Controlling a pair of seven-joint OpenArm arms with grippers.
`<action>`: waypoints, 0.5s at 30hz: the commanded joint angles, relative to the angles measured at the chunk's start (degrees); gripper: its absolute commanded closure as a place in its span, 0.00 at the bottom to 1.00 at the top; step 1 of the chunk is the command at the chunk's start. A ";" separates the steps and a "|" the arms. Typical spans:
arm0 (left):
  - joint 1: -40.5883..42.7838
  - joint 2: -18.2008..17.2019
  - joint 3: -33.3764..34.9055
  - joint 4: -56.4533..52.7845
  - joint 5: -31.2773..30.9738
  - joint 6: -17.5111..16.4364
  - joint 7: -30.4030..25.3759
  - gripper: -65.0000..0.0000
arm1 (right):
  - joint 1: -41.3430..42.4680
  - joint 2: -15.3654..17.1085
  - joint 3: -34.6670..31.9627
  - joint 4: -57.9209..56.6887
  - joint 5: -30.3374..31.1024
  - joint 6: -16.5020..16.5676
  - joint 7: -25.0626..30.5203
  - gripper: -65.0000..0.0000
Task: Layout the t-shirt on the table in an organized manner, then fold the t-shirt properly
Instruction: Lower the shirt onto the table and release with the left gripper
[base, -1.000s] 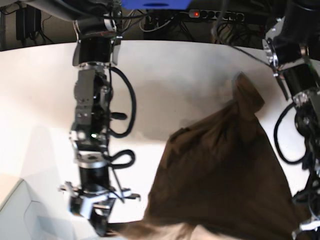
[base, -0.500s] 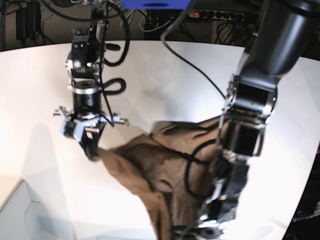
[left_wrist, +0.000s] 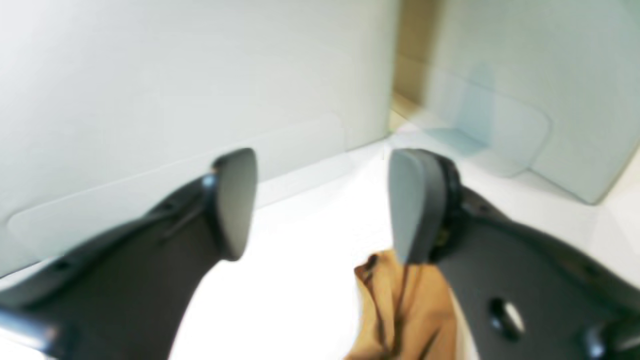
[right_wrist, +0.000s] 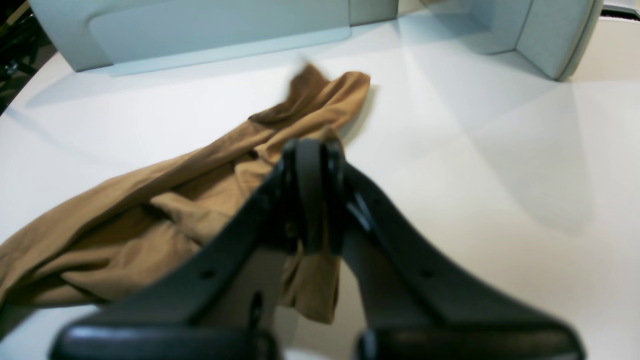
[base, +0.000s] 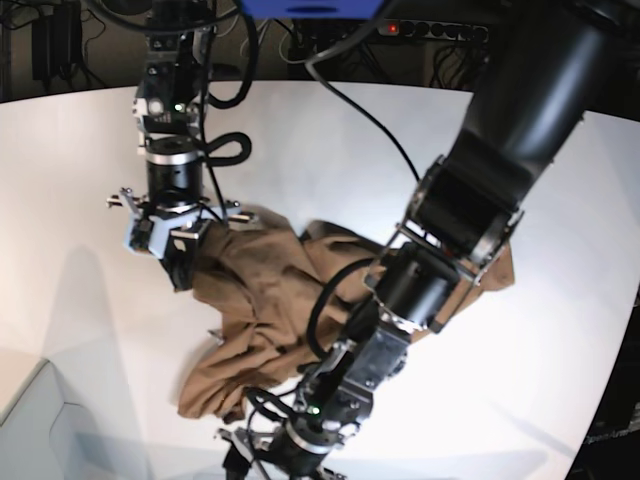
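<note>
The plain brown soft-fabric t-shirt (base: 270, 300) lies crumpled in a heap near the middle of the large white matte table (base: 80, 170), bunched and unevenly spread. A pale grey box-like panel (right_wrist: 200, 25) stands along the table's near edge, with a second one (right_wrist: 550, 35) beside it. The left arm (base: 470, 200) reaches across the shirt and hides its right part in the base view. The left gripper (left_wrist: 320, 205) hovers over the shirt's edge with fingers spread wide, nothing between them. The right gripper (right_wrist: 312, 195) has its fingers pressed together on a fold of the shirt. The left wrist view is blurred; the left gripper is cut off at the base view's bottom edge.
</note>
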 joint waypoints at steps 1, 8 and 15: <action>-1.19 -2.08 -0.91 3.14 -0.29 0.52 -1.69 0.34 | 0.81 -0.18 0.72 1.05 -0.03 0.03 1.55 1.00; 19.91 -17.20 -10.14 34.96 0.07 0.52 12.82 0.34 | 1.86 -0.18 2.83 1.05 0.05 0.21 -0.47 1.00; 45.14 -31.62 -16.73 60.72 0.15 0.61 21.79 0.34 | 2.30 -0.18 2.83 1.05 0.14 0.21 -0.47 1.00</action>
